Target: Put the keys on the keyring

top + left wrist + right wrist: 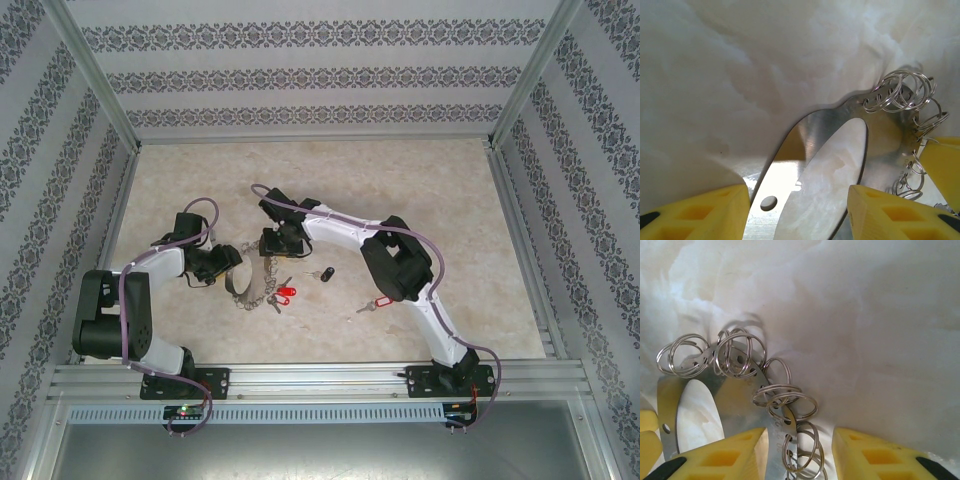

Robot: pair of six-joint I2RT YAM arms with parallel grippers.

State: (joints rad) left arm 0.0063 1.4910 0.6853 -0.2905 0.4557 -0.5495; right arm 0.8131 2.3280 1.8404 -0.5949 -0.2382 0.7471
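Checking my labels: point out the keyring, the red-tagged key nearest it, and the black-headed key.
keyring (887,140), left wrist view, on its flat metal band.
red-tagged key nearest the keyring (288,293), top view, on its red tag.
black-headed key (327,273), top view, on its black head.

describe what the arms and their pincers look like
Both the left arm and right arm have white links, bulky black joints and black bases, each trailed by a looping lilac cable. The pincer fingers are blocky yellow with recessed pockets.

Pale marbled tabletop (400,170) inside patterned wallpaper walls (320,70), aluminium frame rails (320,375) at the near edge
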